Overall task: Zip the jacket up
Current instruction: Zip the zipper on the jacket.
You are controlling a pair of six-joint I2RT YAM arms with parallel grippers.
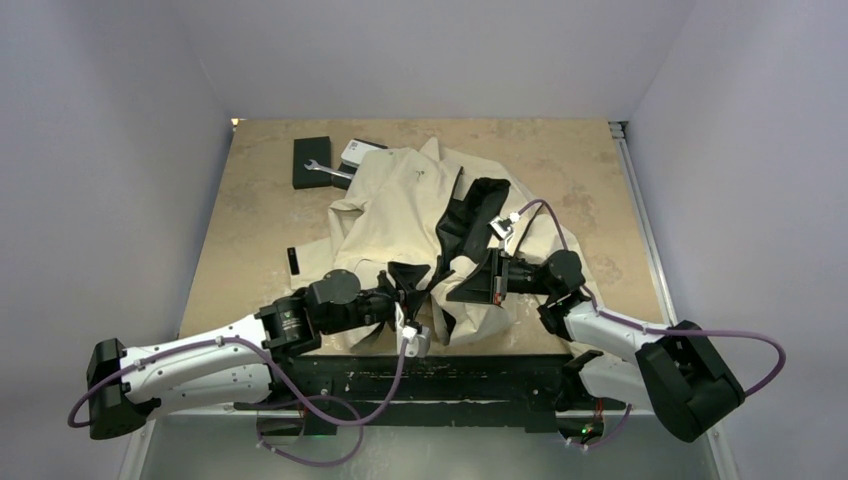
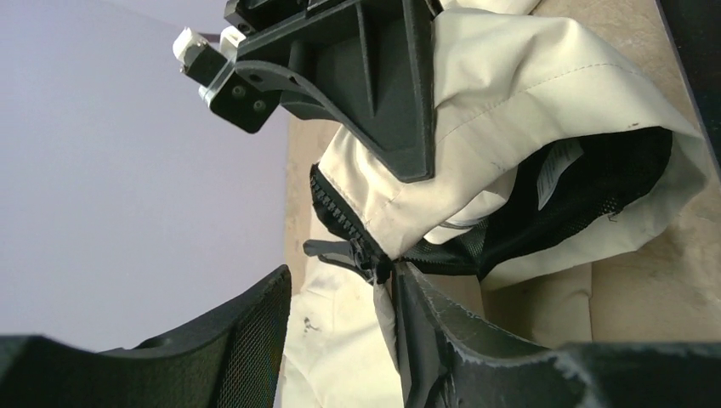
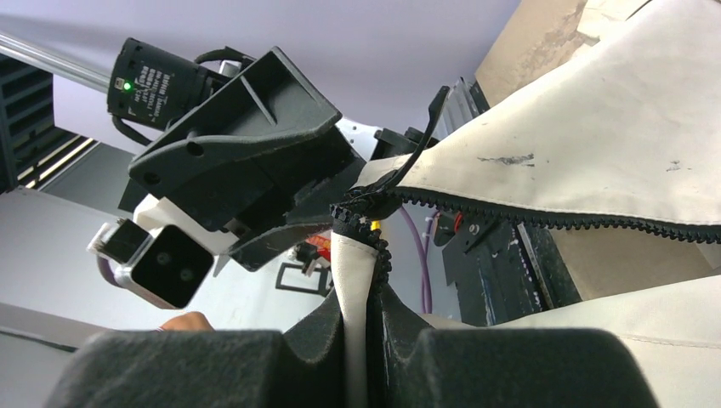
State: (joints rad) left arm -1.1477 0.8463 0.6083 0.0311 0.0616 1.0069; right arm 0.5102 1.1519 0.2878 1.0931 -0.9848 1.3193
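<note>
While the jacket [image 1: 400, 195] lies crumpled on the table [image 1: 250, 220], I've got my right gripper [image 3: 361, 297] pinching its cream edge below the zipper. My left gripper [image 2: 340, 272] hangs spread, the slider [image 2: 344, 251] just beside one finger.

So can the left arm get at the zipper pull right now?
Probably yes. The left gripper is open, the zipper pull sits just ahead of it with nothing between, while the right gripper pinches the jacket close by.

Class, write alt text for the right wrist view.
The right gripper pinches the jacket by its cream zipper edge, just below the zipper slider. The left gripper sits close beside the slider.
</note>
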